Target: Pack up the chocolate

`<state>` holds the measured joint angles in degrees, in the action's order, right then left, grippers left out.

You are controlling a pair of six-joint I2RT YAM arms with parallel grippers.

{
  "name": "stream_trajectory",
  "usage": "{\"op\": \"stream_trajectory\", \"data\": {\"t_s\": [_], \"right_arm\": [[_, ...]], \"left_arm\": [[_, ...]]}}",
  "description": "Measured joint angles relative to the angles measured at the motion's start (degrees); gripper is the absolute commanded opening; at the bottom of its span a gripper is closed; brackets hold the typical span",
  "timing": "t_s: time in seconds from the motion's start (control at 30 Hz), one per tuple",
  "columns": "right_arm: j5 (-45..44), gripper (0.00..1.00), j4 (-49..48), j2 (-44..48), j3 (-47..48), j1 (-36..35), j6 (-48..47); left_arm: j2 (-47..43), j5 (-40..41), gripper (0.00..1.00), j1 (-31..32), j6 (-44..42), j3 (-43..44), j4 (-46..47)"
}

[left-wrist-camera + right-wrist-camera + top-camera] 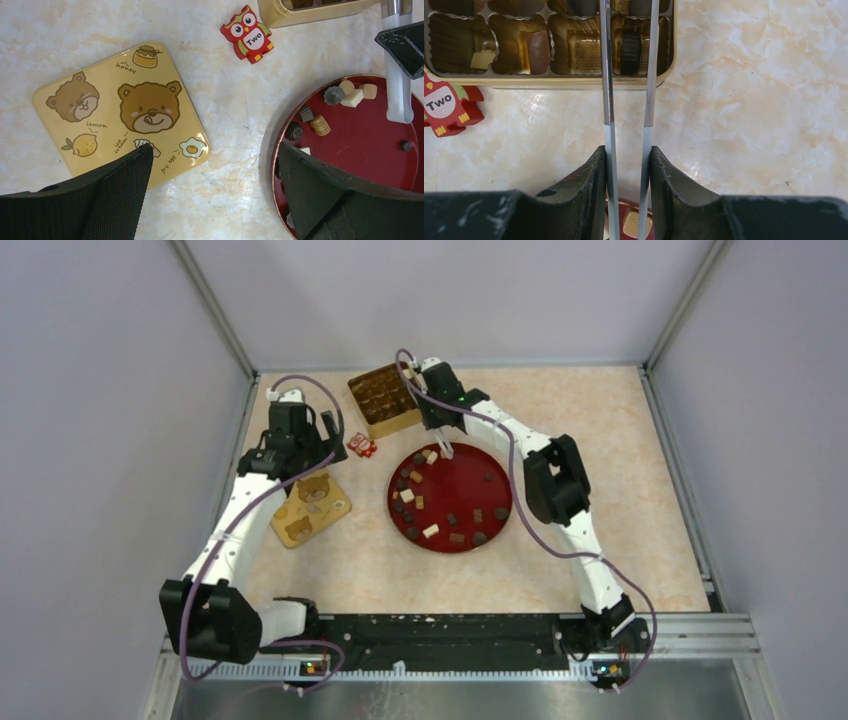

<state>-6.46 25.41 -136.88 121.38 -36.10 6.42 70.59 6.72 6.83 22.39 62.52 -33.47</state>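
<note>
marble table (620, 440): red plate (462, 480), compartment box (396, 424), bear lid (310, 508), owl figure (361, 446).

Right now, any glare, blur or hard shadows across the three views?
Top external: even soft light, sharp, but the chocolate on the red plate is tiny. Left wrist: crisp; mild sheen on the bear lid, dark left jaws block the bottom corners. Right wrist: pale glare patches on the table; tweezers and box sharp.

The bear lid (120, 110) lies flat on the table (235, 100), with the owl (248, 34) near the box (280, 17). Chocolates (320, 125) dot the red plate (370, 145), with tongs (398, 85) over it.
</note>
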Motion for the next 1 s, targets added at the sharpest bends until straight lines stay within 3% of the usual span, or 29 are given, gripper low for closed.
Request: {"op": "stream_trajectory", "data": {"t_s": [1.0], "right_arm": [[-1.05, 0.34, 0.52, 2.78, -1.03, -0.17, -0.02]], "left_arm": [[-0.74, -0.02, 0.99, 0.00, 0.00, -0.39, -0.02]]}}
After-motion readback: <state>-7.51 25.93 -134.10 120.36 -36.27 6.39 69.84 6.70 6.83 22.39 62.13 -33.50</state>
